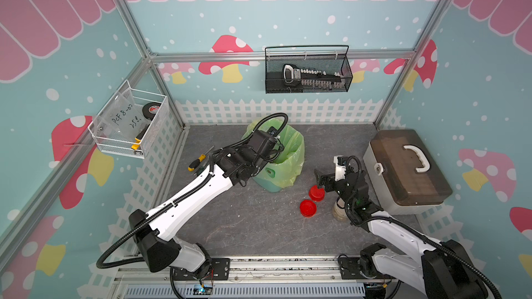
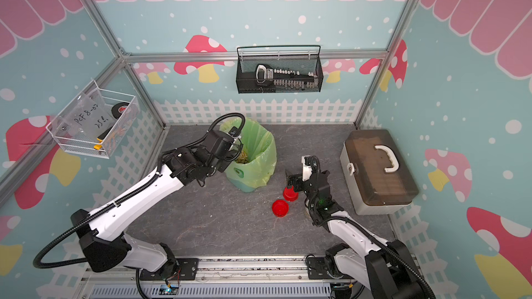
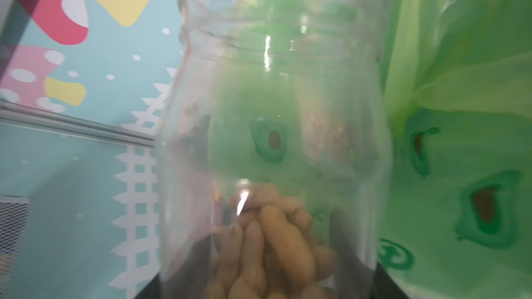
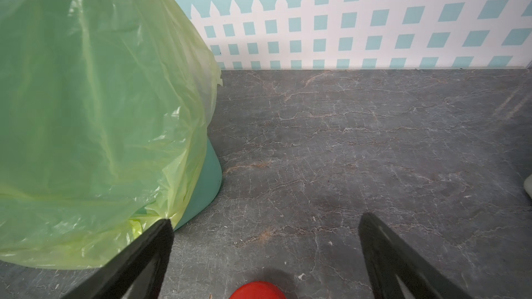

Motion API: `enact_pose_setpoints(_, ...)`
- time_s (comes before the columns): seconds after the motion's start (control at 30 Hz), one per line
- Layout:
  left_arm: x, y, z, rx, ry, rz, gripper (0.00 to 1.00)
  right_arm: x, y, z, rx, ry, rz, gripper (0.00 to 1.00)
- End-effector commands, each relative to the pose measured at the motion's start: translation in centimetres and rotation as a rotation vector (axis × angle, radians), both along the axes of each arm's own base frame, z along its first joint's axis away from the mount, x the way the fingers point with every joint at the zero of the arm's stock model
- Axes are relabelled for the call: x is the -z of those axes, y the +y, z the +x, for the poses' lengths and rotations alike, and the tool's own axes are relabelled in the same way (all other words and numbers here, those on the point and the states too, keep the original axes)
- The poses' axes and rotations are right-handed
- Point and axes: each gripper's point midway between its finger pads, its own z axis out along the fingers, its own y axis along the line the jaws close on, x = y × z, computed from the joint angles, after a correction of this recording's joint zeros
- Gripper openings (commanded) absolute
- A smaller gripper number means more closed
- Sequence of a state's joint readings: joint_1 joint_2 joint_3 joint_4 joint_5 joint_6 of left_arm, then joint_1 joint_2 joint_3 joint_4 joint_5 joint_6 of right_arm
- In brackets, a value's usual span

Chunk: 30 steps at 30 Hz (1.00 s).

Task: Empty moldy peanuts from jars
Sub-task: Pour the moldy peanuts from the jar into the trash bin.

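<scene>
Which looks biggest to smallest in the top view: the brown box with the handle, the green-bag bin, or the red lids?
1. Grey plastic box with smoky brown lid and white handle.
2. Teal bin lined with a green plastic bag, partly hidden.
3. Round red plastic lid and the second red lid: these look alike, so no ranking between them.
</scene>
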<state>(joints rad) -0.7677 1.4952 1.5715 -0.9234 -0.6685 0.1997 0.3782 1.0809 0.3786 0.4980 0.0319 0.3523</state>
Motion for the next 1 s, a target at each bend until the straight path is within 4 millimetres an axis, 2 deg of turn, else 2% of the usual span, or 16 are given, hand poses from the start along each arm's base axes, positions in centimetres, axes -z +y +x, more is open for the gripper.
enact_pose_setpoints(0.0,-1.4,2.2,0.7,-0.031,-0.038,0.21,0.33,-0.5,0.0,0.1,-0.004,-0.02,0.021,0.99)
enact_pose_setpoints(0.17,-2.8,2.5,2.1,-0.033,-0.08,0.361,0.33,-0.5,0.0,0.1,-0.006,-0.019,0.029,0.99)
enact_pose_setpoints(0.4,-3.8,2.7,3.4,-0.034,-0.114,0.533,0.33,-0.5,-0.2,0.1,-0.002,-0.021,0.036,0.99)
enact_pose_setpoints(0.77,-5.0,3.2,2.8,0.061,-0.11,0.755,0.3,-0.4,-0.3,0.0,0.0,-0.022,0.042,0.99)
enact_pose_setpoints(0.97,-6.0,3.1,2.4,0.085,-0.119,0.789,0.29,-0.5,-0.5,-0.1,0.003,-0.028,0.045,0.99)
